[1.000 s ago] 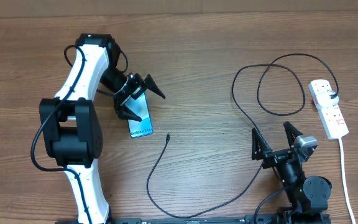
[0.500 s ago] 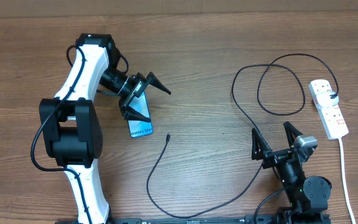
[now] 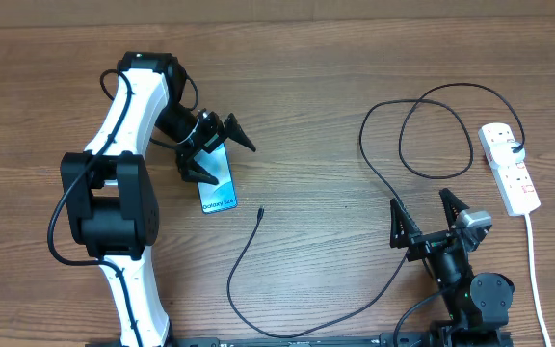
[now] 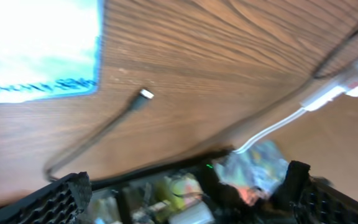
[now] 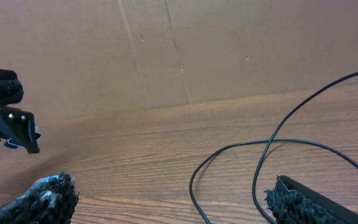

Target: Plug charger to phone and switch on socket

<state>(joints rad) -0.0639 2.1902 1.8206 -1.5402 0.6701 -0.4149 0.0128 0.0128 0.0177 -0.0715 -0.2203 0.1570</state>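
Note:
The phone [image 3: 219,196] lies flat on the wooden table with its blue screen up, and shows as a bright blur [image 4: 36,50] in the left wrist view. My left gripper [image 3: 220,159] stands open over the phone's far end with nothing between its fingers. The charger's connector tip [image 3: 260,210] [image 4: 145,94] lies free just right of the phone. Its thin black cable [image 3: 382,183] [image 5: 229,152] runs to the white socket [image 3: 509,170] at the right, where its black plug sits. My right gripper [image 3: 422,207] [image 5: 173,199] is open and empty near the front, beside the cable.
The socket's white cord [image 3: 535,275] [image 4: 272,127] trails toward the front edge on the right. The cable makes a wide loop [image 3: 436,135] at the back right and a long curve [image 3: 287,334] near the front. A cardboard wall [image 5: 179,50] backs the table.
My left gripper swung a little to the right over the phone, then came back. Phone, cable and right arm have not moved.

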